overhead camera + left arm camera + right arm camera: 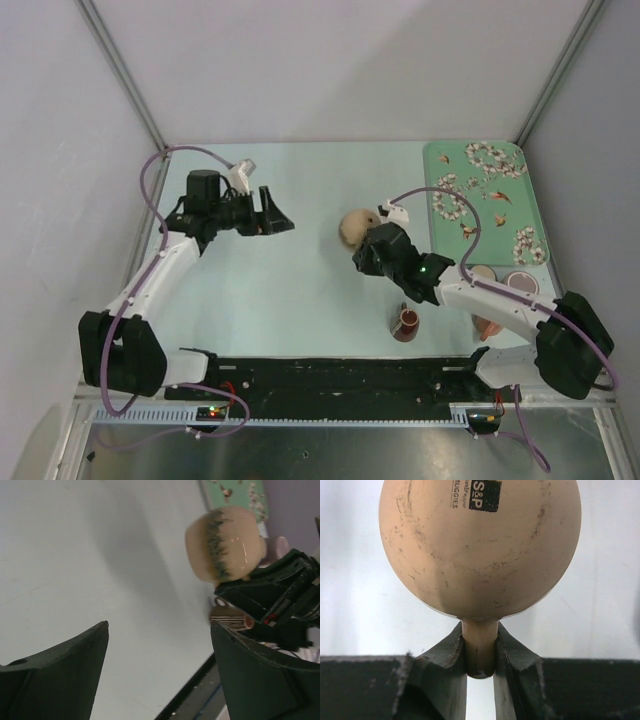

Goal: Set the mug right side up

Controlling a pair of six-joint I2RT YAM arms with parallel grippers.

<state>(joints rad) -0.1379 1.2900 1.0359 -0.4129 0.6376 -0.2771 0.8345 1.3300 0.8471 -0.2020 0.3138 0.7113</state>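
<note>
Currently clamping narrowly on the handle (480,652) of the peach mug (480,550) with the right gripper (479,630), both fingers pressing against the handle's sides. Carrying the peach mug near the middle of the pale table (300,290), well above the surface. Showing the printed base label toward the right wrist camera, and lying roughly sideways in the left wrist view, with a dark speckled band (217,542) wrapping the body and no mouth showing in any view.

Judging the grasp as done and the turn as partway: not resting mouth-down, not yet sitting upright. Remaining, by that reading: finishing the rotation until the base faces down, lowering onto bare table, letting go.

Hovering well apart to the left with the left gripper (277,222), spread wide, holding nothing, pointing toward the peach mug. Leaving a small brown cup (405,324) near the right forearm, a floral tray (470,175) in the far right corner, and pinkish dishes (520,282) beside it, all worth avoiding at set-down.
</note>
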